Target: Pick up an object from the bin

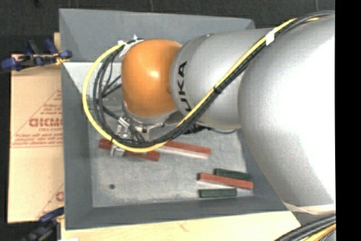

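Observation:
My gripper (pixel 127 131) is low in the middle left of the bin, mostly hidden under the arm's orange cover and cables. Right beneath it lies a dark red bar (pixel 134 152), flat on the bin floor and running left to right. A longer, lighter red stick with a pale edge (pixel 187 148) stretches off to the right of that bar. Whether the gripper touches the dark red bar is hidden.
Three flat bars lie together at the lower right: a dark green one (pixel 232 173), a red one (pixel 225 180) and another dark green one (pixel 218 193). A small dark speck (pixel 111 186) sits at the lower left. The arm covers the bin's back and right.

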Robot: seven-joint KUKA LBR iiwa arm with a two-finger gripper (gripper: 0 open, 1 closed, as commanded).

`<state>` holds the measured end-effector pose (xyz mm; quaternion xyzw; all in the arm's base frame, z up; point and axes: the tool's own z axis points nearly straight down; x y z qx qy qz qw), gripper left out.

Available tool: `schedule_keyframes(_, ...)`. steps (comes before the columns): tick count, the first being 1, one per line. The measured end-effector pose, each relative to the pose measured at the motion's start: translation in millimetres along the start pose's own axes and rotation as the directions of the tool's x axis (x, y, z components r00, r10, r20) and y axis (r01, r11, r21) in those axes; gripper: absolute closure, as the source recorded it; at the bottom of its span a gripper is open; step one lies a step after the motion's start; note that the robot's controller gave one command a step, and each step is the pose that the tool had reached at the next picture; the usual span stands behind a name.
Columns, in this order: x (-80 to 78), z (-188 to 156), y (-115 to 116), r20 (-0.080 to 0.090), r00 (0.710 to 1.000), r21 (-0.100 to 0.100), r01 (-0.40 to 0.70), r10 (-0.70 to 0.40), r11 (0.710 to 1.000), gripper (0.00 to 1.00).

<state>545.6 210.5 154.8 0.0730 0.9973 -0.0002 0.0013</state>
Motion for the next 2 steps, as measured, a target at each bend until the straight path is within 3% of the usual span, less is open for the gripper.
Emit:
schedule_keyframes(1,3.0,-42,-6,-0.007,1.0,0.002,-0.014,0.014,1.0,1.0)
schedule_keyframes(2,-0.6,-88,-4,0.0,0.999,-0.003,-0.043,0.043,0.999,1.0)
